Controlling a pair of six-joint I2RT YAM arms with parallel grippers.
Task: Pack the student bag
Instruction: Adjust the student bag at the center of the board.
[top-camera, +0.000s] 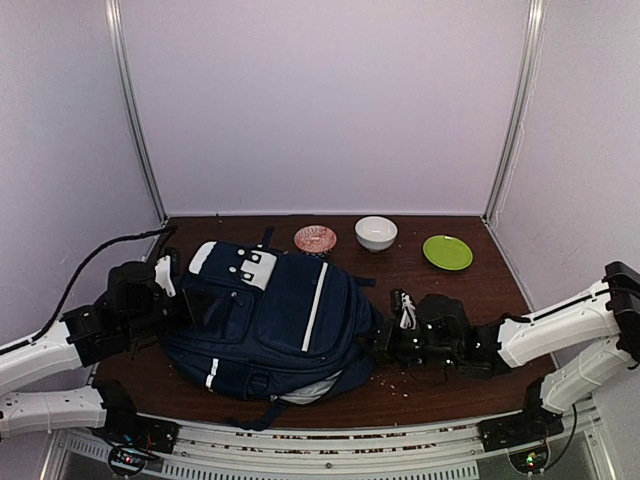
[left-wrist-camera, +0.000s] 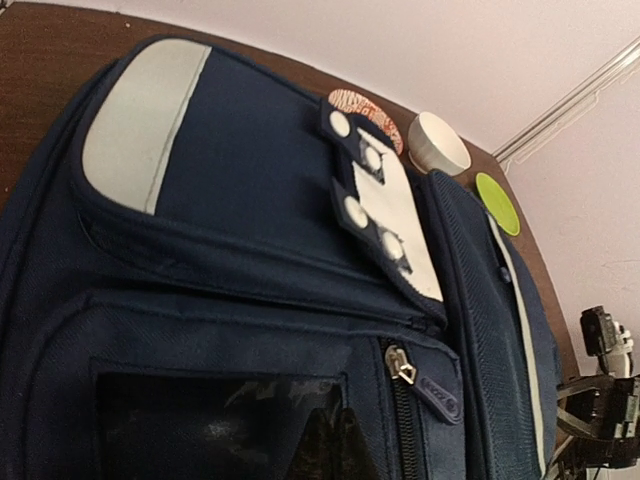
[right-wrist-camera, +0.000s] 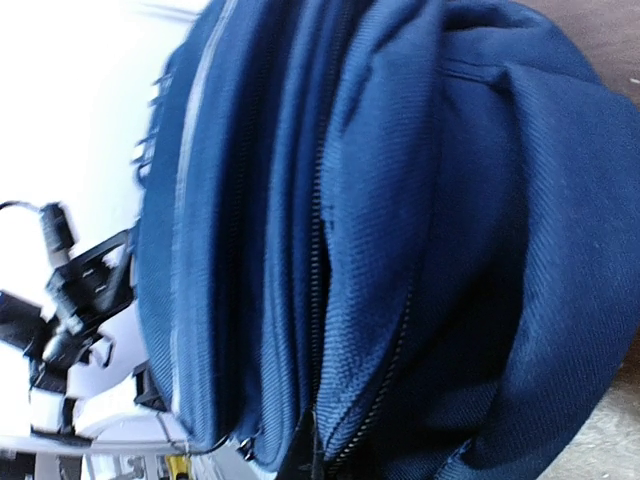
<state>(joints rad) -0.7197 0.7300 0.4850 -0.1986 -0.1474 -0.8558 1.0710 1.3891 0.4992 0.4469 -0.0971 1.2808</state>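
From above, the student bag (top-camera: 270, 320) is lying flat across the left and middle of the desk (top-camera: 470, 300). A pink patterned dish (top-camera: 315, 239), a white bowl (top-camera: 376, 233) and a green plate (top-camera: 447, 252) are sitting beyond it on the far side. The left tool (top-camera: 172, 285) is pressing against the bag's left end with its jaws closed; whether it is pinching anything I cannot tell. The right tool (top-camera: 383, 340) is meeting the bag's right end, also closed.

The left wrist view is showing a front pocket with its zipper pull (left-wrist-camera: 402, 368) at the top of the zip, and the closed finger tips at the bottom edge.

The right wrist view is looking along a zip line (right-wrist-camera: 385, 360) between folds of blue fabric. The tool is sitting closed right at it, though whether it is gripping the slider is unclear. Opening the bag is probably the step in hand. To do it well, the left tool should be bracing the bag while the right is drawing along the zip's line rather than lifting.
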